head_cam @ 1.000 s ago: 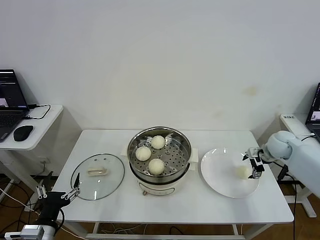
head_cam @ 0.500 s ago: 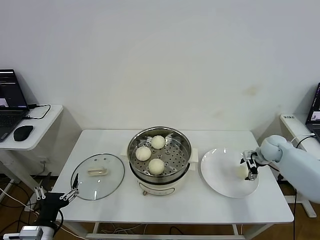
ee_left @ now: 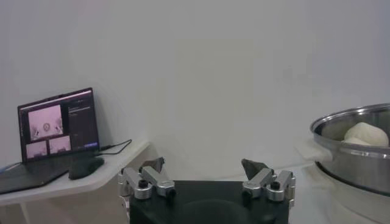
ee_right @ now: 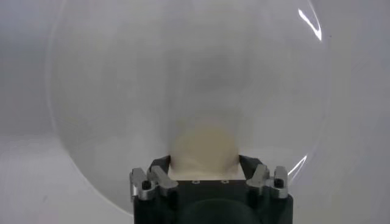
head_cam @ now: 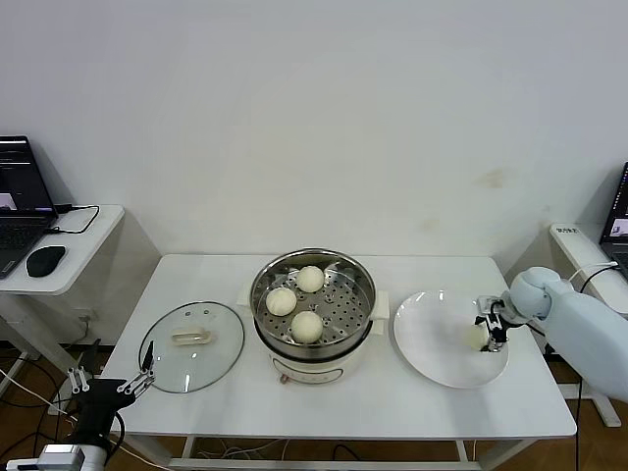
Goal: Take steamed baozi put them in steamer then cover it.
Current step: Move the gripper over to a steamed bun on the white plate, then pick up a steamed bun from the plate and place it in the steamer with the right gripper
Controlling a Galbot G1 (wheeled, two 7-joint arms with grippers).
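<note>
At the far left of the head view, a small side desk [head_cam: 74, 257] is seen carrying a laptop [head_cam: 18, 201] and a black mouse [head_cam: 45, 260]. Above the front left corner of the white tabletop [head_cam: 334, 402], the left end effector [head_cam: 110, 379] is held off the surface with its fingers spread wide and nothing between them; in the left wrist view the two fingertips [ee_left: 152, 165] are seen well apart, with the steamer rim at the edge of that picture. On the left part of the tabletop the cover [head_cam: 192, 345] is laid flat, its cream-white handle facing up, just beside the steamer [head_cam: 312, 314] but not on it. The steamer is placed at the middle of the tabletop, uncovered, on its cream-white base. Three steamed baozi are seen on its perforated tray: one toward the back [head_cam: 311, 279], one toward the left [head_cam: 281, 301] and one toward the front [head_cam: 307, 326], close together. To the right of the steamer a flat white plate [head_cam: 427, 343] is set, near the steamer's side handle. The fourth baozi [head_cam: 477, 337] is located on the right part of that plate. The right end effector [head_cam: 490, 328] is lowered over it from the right side, and its fingers are closing in on both sides of the bun; in the right wrist view the baozi [ee_right: 204, 149] is seen sitting between the two fingertips [ee_right: 161, 164], resting on the plate [ee_right: 122, 91].
</note>
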